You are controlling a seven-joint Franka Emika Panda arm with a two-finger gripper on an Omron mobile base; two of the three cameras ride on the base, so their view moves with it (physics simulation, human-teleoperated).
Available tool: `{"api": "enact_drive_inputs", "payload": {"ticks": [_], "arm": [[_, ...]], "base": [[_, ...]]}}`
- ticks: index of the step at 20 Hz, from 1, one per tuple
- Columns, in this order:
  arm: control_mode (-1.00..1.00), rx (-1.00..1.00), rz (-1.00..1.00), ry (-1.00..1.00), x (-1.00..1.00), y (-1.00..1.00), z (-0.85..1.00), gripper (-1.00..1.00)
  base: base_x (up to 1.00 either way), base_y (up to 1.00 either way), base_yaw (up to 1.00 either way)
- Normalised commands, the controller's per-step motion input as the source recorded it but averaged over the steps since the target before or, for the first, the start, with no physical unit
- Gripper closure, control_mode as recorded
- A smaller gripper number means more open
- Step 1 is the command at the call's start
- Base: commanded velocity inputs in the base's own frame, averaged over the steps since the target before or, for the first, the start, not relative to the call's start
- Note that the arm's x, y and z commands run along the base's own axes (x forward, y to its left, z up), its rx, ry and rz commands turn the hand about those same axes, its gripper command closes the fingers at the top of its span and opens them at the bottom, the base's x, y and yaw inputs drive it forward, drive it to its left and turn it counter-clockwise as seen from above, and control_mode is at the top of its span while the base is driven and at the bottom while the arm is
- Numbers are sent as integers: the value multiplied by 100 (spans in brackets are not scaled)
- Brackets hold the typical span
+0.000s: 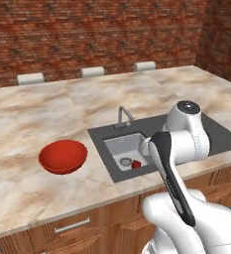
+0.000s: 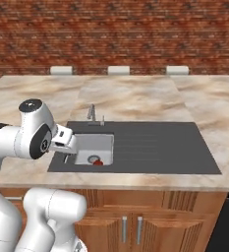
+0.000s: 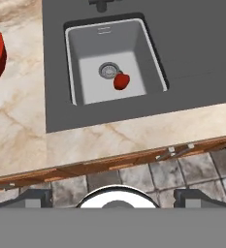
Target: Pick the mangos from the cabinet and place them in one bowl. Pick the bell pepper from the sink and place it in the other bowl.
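The bell pepper lies on the floor of the sink, just beside the round drain hole, well below and ahead of the gripper, whose fingers stand wide apart, holding nothing. The red bowl sits empty on the marble counter, left of the sink.

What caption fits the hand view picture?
Open gripper looks down at the pepper beside the sink drain.

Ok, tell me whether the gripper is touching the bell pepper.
Apart. In the hand view the bell pepper lies in the sink beside the drain, far beyond the open gripper.
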Motion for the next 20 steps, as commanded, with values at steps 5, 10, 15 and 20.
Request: {"api": "enact_drive_inputs", "payload": {"ticks": [5,10,15,20], "arm": [[100,0,0,0,0,0,0,-100],[100,0,0,0,0,0,0,-100],[100,0,0,0,0,0,0,-100],[100,0,0,0,0,0,0,-100]], "base": [[16,9,15],[31,-13,3],[57,-20,3],[37,-15,0]]}}
